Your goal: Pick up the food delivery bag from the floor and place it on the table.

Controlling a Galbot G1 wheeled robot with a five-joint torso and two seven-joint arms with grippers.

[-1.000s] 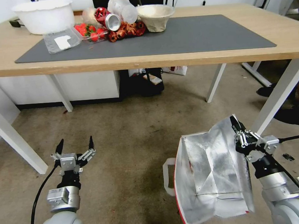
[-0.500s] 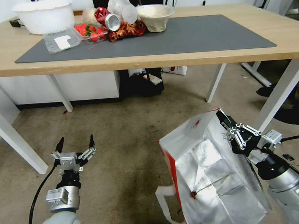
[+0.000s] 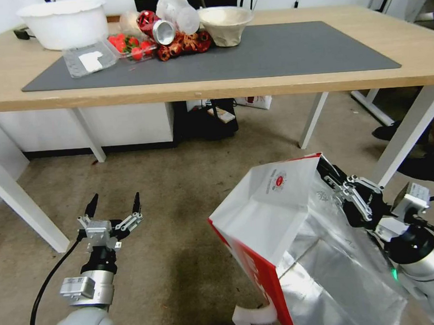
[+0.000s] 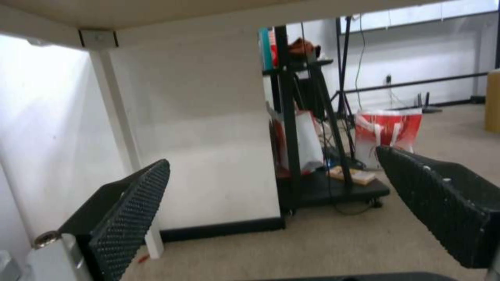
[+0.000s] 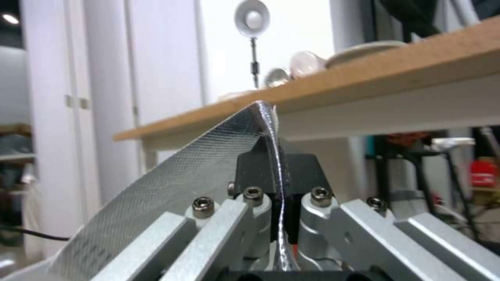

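The food delivery bag (image 3: 277, 203) hangs tilted at the lower right of the head view, clear of the floor (image 3: 190, 202). Its white face with the round red logo, a red side and the open foil lining all show. My right gripper (image 3: 327, 170) is shut on the bag's upper rim. In the right wrist view the foil wall (image 5: 172, 183) runs pinched between that gripper's (image 5: 275, 164) fingers. A white strap handle (image 3: 251, 316) dangles below. My left gripper (image 3: 114, 205) hovers open and empty low over the carpet at the left, and its pads (image 4: 130, 210) stand wide apart. The table (image 3: 213, 90) with its grey mat (image 3: 279, 47) stands ahead.
White table legs (image 3: 314, 119) (image 3: 405, 135) (image 3: 23, 206) stand around the bag and arms. On the table's far left lie a white bowl (image 3: 64, 22), strawberries, a can and a paper bowl (image 3: 225, 24). A black rack (image 3: 206, 119) sits under the table. Dark shoes (image 3: 389, 132) show at the right edge.
The right gripper has raised the bag and swung it round, so its white logo face and red side now show instead of mostly foil. The left gripper has barely shifted.
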